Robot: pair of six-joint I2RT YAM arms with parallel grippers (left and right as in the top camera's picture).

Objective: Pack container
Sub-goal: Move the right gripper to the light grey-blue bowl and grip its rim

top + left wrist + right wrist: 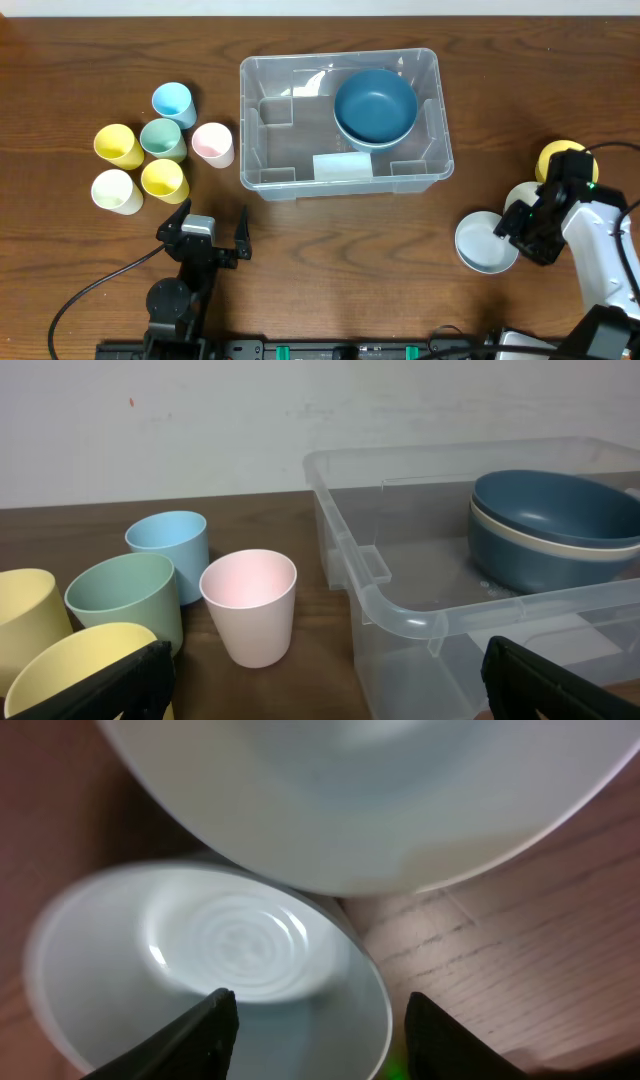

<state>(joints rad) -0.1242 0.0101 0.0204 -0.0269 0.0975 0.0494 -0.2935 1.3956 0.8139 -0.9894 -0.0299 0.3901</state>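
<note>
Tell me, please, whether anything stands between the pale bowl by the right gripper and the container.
Nothing visible does: only bare table lies between the pale bowl and the container. Inside, a blue bowl already occupies the end nearest it.

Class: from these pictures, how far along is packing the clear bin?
Done: a blue bowl, nested in a pale one, sits in the container. In hand: the closing right gripper straddles a white bowl's rim on the table. Left: that bowl, another white bowl, a yellow bowl and six cups stand outside.
</note>
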